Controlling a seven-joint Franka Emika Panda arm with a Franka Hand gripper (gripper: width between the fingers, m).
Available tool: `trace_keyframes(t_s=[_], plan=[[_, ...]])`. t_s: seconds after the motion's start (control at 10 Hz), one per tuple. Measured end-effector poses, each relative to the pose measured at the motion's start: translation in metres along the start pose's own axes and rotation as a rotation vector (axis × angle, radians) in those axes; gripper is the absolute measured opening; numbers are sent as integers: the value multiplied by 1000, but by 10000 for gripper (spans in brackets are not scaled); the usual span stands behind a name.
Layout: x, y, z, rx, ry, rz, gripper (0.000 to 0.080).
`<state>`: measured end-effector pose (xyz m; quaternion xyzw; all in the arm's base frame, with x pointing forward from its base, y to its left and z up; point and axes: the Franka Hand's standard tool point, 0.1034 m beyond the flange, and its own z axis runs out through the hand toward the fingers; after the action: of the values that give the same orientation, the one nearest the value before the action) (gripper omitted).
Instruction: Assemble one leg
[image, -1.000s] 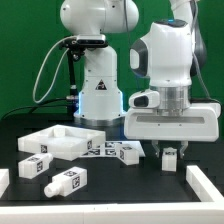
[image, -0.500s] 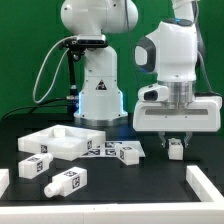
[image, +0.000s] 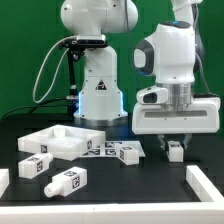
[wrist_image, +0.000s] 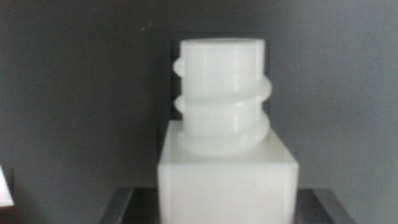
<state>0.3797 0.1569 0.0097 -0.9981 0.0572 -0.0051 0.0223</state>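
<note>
Now, arm: upright at the exterior view's right, wrist vertical, gripper (image: 176, 143) pointing down.
Grip: fingers clamp the leg (image: 176, 150).
Leg place: between the fingertips, low over the table (image: 120, 178).
Leg axis: lengthwise away from the exterior camera, stub end farthest.

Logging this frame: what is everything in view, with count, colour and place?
held leg: one, white, tagged, between the end effector's fingers at the exterior view's right.
loose legs: three, white, tagged; two lying at the front on the exterior view's left, one mid-table.
square part: one, white, raised edges, left of centre.
marker board: one, white with tags, flat beside the square part.
rails: two, white, at the front corners.
table: one, black.
backdrop: green, behind.
robot base: one, white, back centre.
end effector: one, white, at the right, shut on the held leg.
</note>
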Motion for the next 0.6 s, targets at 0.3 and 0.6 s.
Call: trace_keyframes(t_s=[0.3,0.6], plan=[[11,34,-46,-9,-33,-92,614],[44,113,-78,-8,18,-324,648]])
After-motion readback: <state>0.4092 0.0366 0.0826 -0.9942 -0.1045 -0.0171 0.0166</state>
